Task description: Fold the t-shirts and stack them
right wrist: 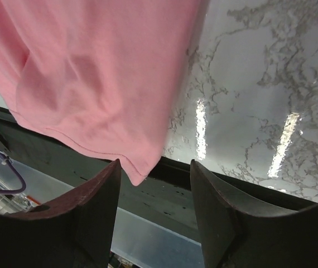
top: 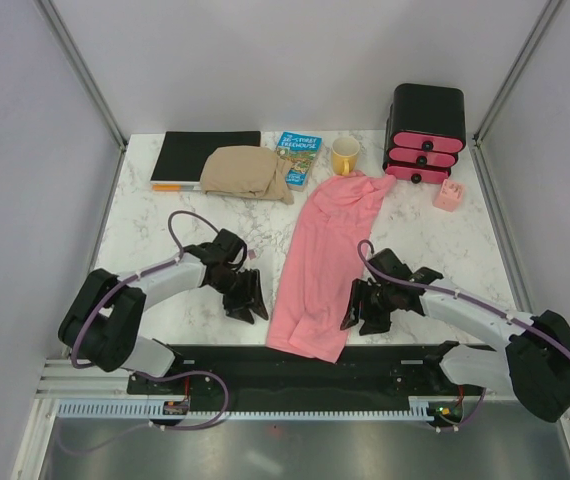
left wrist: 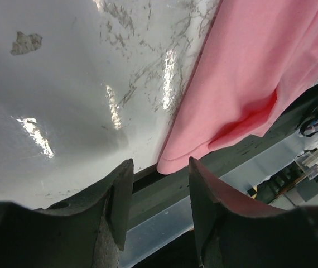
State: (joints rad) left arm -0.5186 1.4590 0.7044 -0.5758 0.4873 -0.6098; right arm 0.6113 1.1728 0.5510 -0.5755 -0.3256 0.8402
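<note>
A salmon-pink t-shirt (top: 325,255) lies in a long folded strip down the middle of the marble table (top: 145,225), its near hem hanging over the front edge. A tan t-shirt (top: 248,172) lies bunched at the back. My left gripper (top: 248,300) is open and empty, just left of the pink hem corner (left wrist: 173,163). My right gripper (top: 363,310) is open and empty, just right of the hem's other corner (right wrist: 136,176). Both sets of fingers are clear of the cloth.
At the back stand a black notebook (top: 205,155), a blue book (top: 297,158), a yellow mug (top: 345,155), a black box with pink drawer fronts (top: 425,135) and a small pink object (top: 448,195). A dark rail (top: 295,365) runs below the table's front edge.
</note>
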